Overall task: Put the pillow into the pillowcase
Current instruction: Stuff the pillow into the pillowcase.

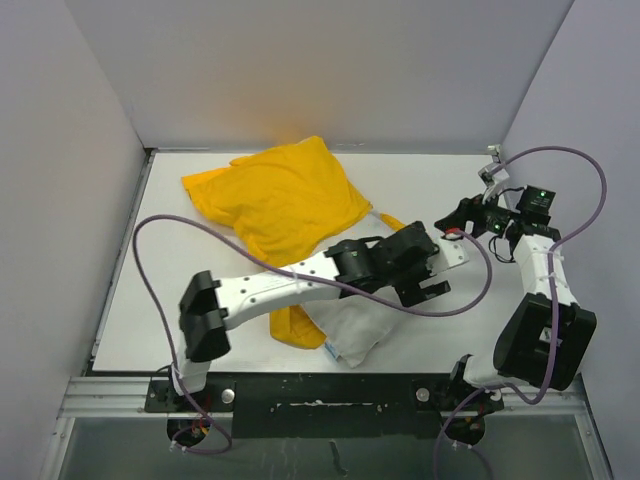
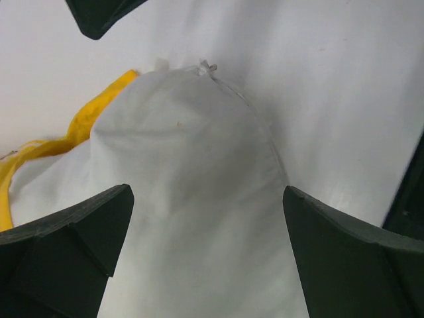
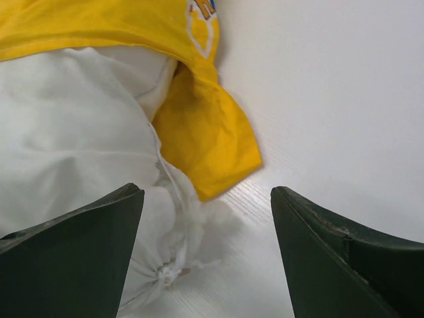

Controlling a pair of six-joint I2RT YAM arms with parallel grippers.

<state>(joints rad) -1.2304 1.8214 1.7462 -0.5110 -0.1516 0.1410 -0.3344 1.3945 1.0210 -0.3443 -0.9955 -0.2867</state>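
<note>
Top view: the pillowcase lay crumpled over the far-left part of the table. One yellow strip ran back toward the near edge, under the left arm. The pillow sat approx. mid near edge, its left end against that yellow strip, the rest bare & white. The left gripper hung over the pillow's far-right side. The right gripper was out toward the right edge, pointing left at the pillow. It was too small here to read its jaws.

Left wrist: the left gripper was spread wide w/ nothing pinched. Its fingers flanked a rounded corner of the pillow w/o gripping it. A frayed tuft marked the pillow's tip. The pillowcase showed as a yellow band along the pillow's side, touching it. Bare table lay beyond.

Right wrist: the right gripper was also spread & empty, fingers well above the table. The pillow filled the left of the view. Its knotted corner lay on the table, seen btwn the fingers, just beside one of them. The pillowcase draped over the pillow's top & hung down its side — one flap rested on the table. A bit of blue, white-edged lettering showed at the top. Part of the pillow was under the yellow cloth — how deep, couldn't tell.
</note>
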